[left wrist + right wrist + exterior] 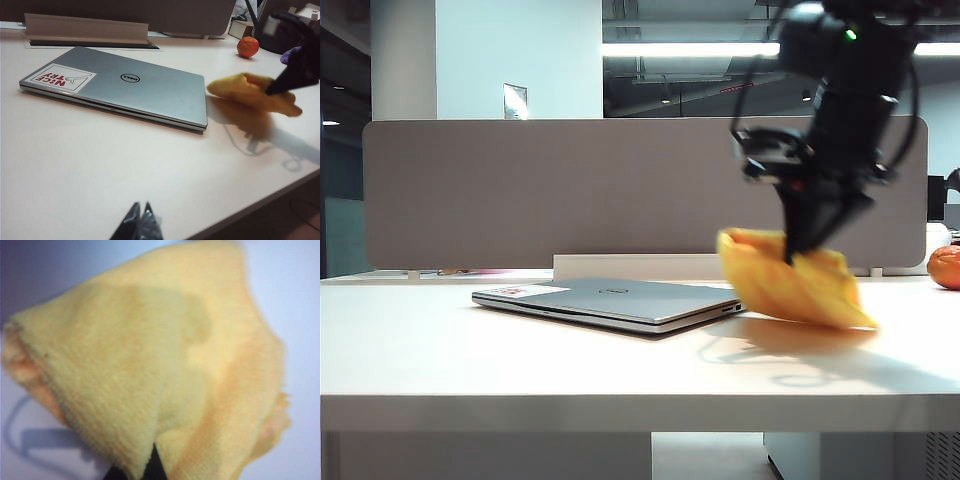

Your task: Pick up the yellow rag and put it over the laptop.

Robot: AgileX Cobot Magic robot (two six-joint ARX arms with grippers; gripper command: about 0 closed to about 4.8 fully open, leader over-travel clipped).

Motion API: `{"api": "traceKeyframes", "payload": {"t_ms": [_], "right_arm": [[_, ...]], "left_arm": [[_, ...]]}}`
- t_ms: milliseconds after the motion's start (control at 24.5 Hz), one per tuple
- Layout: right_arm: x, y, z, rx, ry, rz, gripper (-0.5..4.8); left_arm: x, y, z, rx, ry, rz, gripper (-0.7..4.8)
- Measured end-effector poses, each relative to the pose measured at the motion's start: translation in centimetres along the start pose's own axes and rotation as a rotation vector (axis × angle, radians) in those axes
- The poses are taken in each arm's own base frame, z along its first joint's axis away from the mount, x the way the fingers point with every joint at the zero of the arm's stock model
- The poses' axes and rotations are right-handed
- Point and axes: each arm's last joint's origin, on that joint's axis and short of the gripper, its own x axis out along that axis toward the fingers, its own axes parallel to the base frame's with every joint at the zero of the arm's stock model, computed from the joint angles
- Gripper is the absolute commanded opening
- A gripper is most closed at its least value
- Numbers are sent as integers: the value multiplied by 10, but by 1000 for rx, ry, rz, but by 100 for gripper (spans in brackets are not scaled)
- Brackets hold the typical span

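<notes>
The yellow rag [790,285] hangs rumpled just right of the laptop, its lower corner brushing or barely off the table. My right gripper [803,248] points down, shut on the rag's upper fold. In the right wrist view the rag [165,365] fills the picture and hides most of the right gripper [152,460]. The closed silver-grey laptop [610,300] lies flat at mid-table, showing a round logo and a white-and-red sticker [59,79]. From the left wrist view I see the laptop [145,90], the rag [252,95], and my left gripper [141,215] shut and empty, well short of both.
An orange fruit [946,267] sits at the far right of the table; it shows as the orange [248,46] beyond the rag. A grey partition [570,190] runs along the back edge, with a white strip [85,27] at its foot. Bare tabletop [520,360] lies in front of the laptop.
</notes>
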Motion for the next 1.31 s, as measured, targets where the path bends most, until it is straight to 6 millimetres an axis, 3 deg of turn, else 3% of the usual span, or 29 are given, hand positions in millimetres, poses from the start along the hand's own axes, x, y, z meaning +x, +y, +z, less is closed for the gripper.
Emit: {"api": "traceKeyframes", "payload": {"t_ms": [286,531,816,1102,1224,1265,1306], "right_arm": [[-23,14,39,-41,-226,1,-5],[-21,12,54,-39,-283,-7,-5],[13,13,89,-46,-286,42,-5],[46,17,137,-15,-351,102,-5],[65,17,141,23,-328,146,-4],[71,19,140,41,-314,179,15],[77,20,139,51,-298,207,73]], "left_arm": [[0,0,0,0,0,0,-6],[0,0,0,0,-1,14,-6],[0,1,0,-1,-3,44,-6],[0,1,0,0,-3,44,-6],[0,1,0,0,-3,44,-6],[0,1,0,-1,-3,44,-6],[0,1,0,0,-3,44,-6]]}}
